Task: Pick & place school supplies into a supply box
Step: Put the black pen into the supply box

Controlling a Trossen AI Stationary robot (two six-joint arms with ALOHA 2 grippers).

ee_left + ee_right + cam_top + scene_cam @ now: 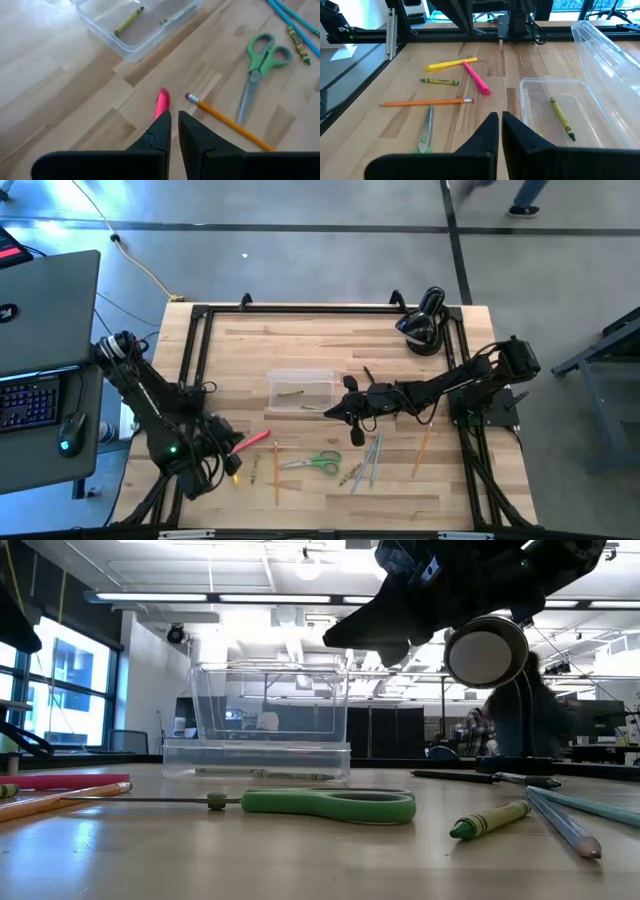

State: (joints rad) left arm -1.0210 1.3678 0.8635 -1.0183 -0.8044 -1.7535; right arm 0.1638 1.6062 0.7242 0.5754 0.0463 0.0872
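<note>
Green-handled scissors lie nearest on the surface, among loose pencils beside the clear supply box, which already contains a crayon. Left fingers are slightly open above the pink pen; the right gripper hovers clenched and empty just beside the box. Light, stiff, slippery pens probably want a mid-shaft pinch.

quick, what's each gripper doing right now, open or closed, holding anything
Left gripper: nearly closed on nothing, above the pink pen.
Right gripper: shut, empty, beside the supply box.

Grey floor — bright windows
</note>
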